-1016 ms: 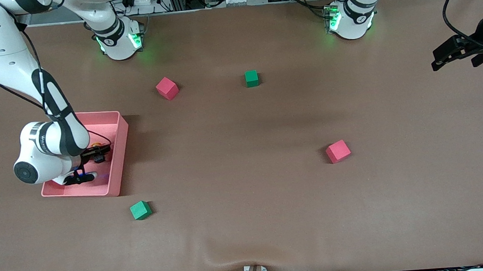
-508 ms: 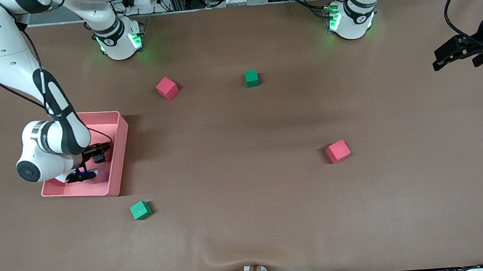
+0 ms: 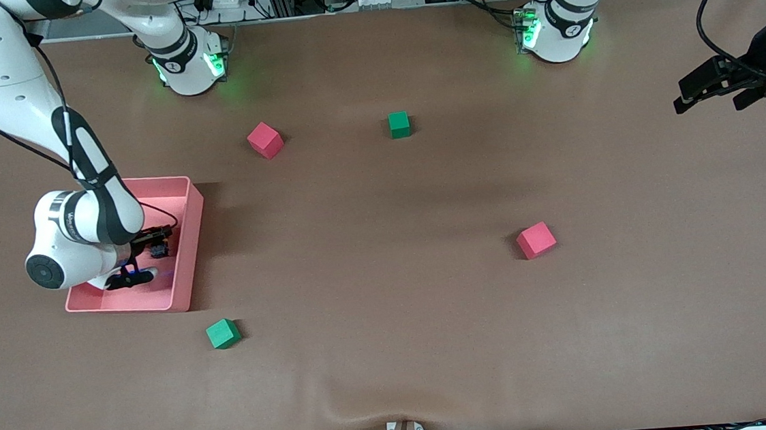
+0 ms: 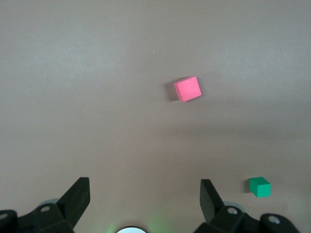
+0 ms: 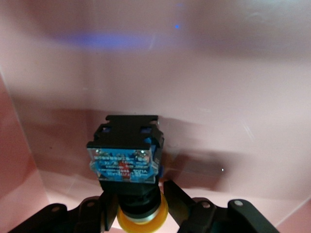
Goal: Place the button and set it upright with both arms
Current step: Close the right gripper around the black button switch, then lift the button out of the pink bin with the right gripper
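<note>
Right wrist view — right hand (image 5: 141, 204) gripping button (image 5: 127, 155), label unreadable

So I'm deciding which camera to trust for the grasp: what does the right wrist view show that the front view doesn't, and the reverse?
Only the right wrist view shows the button clearly: its labelled black body and orange-yellow cap, with the right gripper shut on it.

Only the front view shows the red cubes, the green cubes and the open left gripper, which waits over the left arm's end of the table.

Both show the pink tray.
</note>
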Controlling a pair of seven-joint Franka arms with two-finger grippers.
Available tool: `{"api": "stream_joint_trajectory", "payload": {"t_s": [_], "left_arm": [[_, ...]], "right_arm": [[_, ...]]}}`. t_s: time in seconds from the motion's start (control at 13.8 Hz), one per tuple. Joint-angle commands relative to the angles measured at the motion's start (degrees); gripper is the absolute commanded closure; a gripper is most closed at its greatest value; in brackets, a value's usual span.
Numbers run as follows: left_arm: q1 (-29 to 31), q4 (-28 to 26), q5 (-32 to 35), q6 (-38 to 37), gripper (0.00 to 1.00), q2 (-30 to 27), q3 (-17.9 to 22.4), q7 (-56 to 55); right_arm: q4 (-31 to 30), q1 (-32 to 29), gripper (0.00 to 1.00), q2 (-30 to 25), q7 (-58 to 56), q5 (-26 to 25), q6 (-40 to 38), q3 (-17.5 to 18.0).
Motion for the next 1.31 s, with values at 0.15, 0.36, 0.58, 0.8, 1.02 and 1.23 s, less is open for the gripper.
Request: {"api": "stream_joint_trajectory", "payload": {"t_s": [0.15, 0.36, 0.58, 0.8, 1.02, 1.23], "left_arm": [[0.7, 0.5, -1.3, 0.3, 0.0, 0.3, -0.2, 0.0], [1.0, 0.5, -1.3, 0.9, 0.0, 0.5, -0.2, 0.0], [1.0, 0.6, -1.4, 0.9, 0.0, 0.4, -0.2, 0.1], [0.9, 0.6, -1.3, 0.9, 0.0, 0.4, -0.2, 0.1], [1.0, 0.4, -1.3, 0.8, 0.0, 0.4, -0.2, 0.2], [1.3, 0.3, -1.3, 0.8, 0.0, 0.4, -0.2, 0.4]], "right_arm": [[0.7, 0.4, 1.0, -2.9, -1.1, 0.5, -6.5, -0.6], [3.3, 0.4, 1.0, -5.4, -0.9, 0.6, -10.3, -0.6], [7.8, 0.6, 1.0, -7.3, -0.7, 0.7, -14.5, -0.6], [12.8, 3.3, 1.0, -10.5, -0.7, 1.2, -18.8, -0.5], [18.0, 7.7, 1.0, -11.6, 0.3, 2.1, -19.5, -0.5], [19.9, 12.8, 1.0, -11.7, 2.4, 7.8, -19.0, -0.5]]}}
